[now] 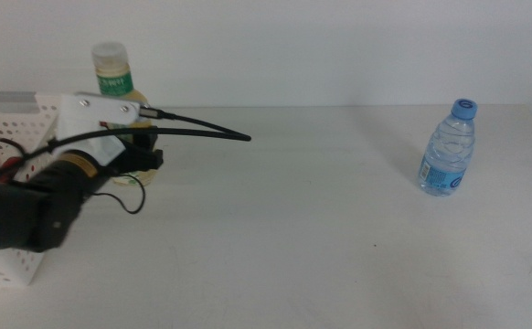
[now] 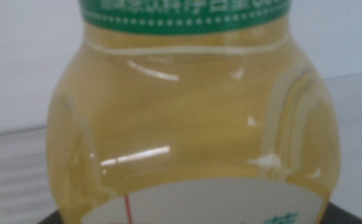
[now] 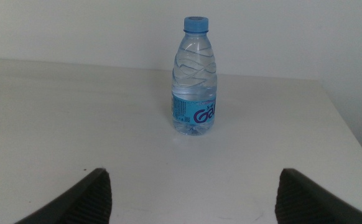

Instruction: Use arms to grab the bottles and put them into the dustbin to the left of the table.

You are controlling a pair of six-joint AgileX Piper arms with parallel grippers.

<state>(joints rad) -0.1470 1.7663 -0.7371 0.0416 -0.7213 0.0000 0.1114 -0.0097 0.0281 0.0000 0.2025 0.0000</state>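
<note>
The yellow bottle (image 1: 112,80) with a white cap and green-white label is held up off the table just right of the dustbin (image 1: 5,114). My left gripper (image 1: 145,155) reaches in from the left and is shut on its lower body. In the left wrist view the yellow bottle (image 2: 193,124) fills the frame, with white wall and tabletop at its sides. The clear water bottle (image 1: 449,151) with a blue cap stands at the table's far right. My right gripper (image 3: 193,174) hovers open, facing the water bottle (image 3: 194,81) from some distance. Something red (image 1: 8,164) shows inside the dustbin.
The off-white table (image 1: 293,228) spreads between the two bottles. A black cable (image 1: 202,132) juts rightward from the left arm over the tabletop. The table's right edge (image 3: 349,130) lies close beside the water bottle.
</note>
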